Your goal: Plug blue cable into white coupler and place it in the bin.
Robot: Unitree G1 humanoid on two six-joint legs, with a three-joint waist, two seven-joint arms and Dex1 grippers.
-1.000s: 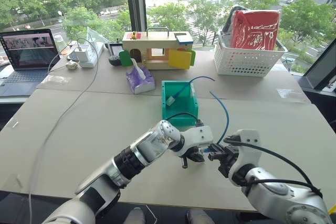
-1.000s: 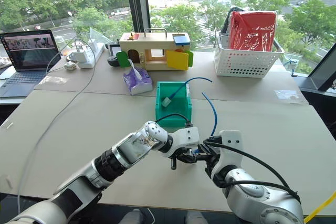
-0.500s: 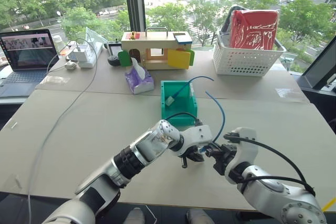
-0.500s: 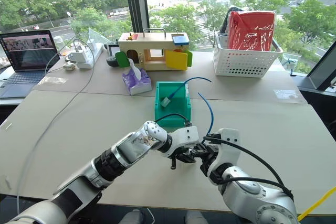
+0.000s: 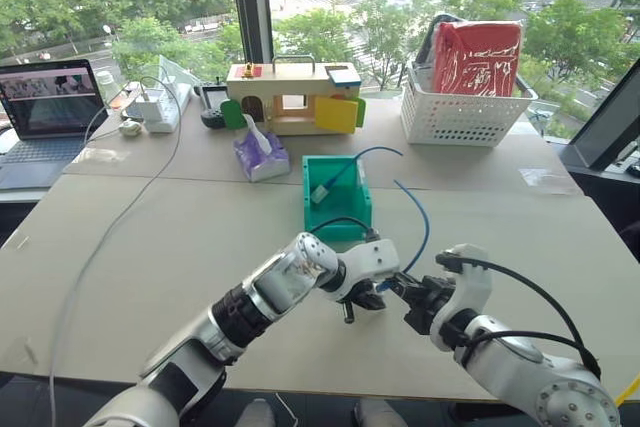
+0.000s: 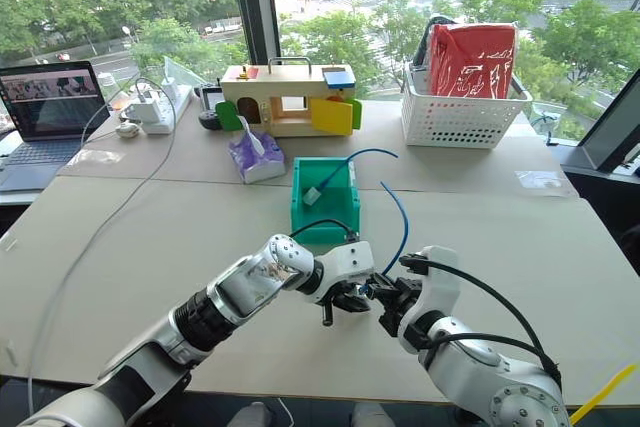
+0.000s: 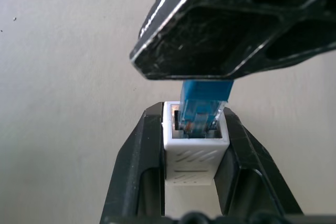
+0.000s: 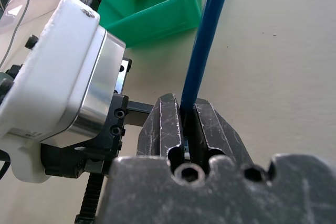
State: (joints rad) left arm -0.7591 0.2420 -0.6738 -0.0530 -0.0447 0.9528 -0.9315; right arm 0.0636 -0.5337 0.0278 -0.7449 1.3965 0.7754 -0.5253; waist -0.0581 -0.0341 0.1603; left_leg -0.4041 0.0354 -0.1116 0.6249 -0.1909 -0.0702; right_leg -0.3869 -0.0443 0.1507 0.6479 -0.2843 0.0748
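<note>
Head cameras: over a pale grey table, the robot's two arms meet just in front of a small teal-green plastic bin. The left gripper and right gripper sit tip to tip. A thin bright blue network cable rises from the right gripper and curves up past the bin's right side. A second blue cable with a white block on its end leans inside the bin. Behind stand a white lattice basket holding a red bag, a wooden toy house, a purple tissue pack, a laptop and a long grey-white cord.

Left wrist camera: the left gripper's two black fingers clamp the sides of a tiny white rectangular plastic coupler. The cable's blue-booted plug sits in the coupler's open socket, with the right gripper's black finger directly above it.

Right wrist camera: the right gripper's fingers are pinched shut on the blue cable, which runs up from between them past the green bin's corner. The left gripper's white housing sits just beside them.
</note>
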